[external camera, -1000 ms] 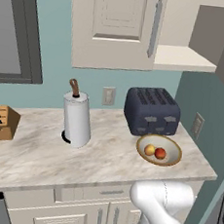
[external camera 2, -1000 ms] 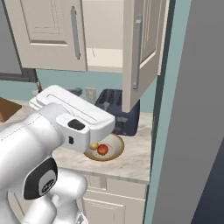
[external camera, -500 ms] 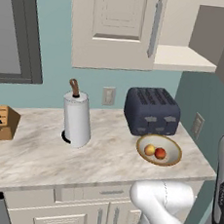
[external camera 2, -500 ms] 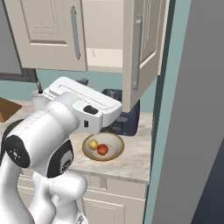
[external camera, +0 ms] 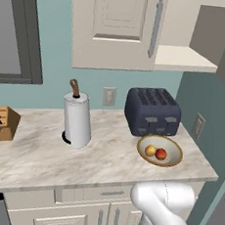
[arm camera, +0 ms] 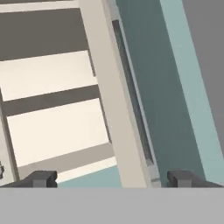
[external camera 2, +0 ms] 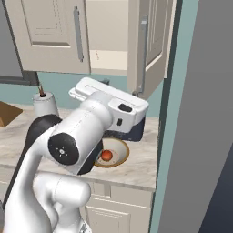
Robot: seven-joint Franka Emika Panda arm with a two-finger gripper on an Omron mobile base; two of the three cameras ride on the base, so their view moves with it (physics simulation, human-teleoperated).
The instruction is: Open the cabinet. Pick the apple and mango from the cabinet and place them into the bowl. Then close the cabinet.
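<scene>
Marbled countertop bearing, left to right, a knife block, paper towel roll, dark toaster, and bowl in front of the toaster.

The cabinet hangs at the top centre of the left base view, its right door swung open in the right base view, baring a shelf at upper right. Below it, on the tabletop, a knife block stands at far left, a paper towel roll at centre, and a toaster to its right, against the wall. The bowl sits just before the toaster, holding the mango on the left and the apple touching it on the right.
</scene>
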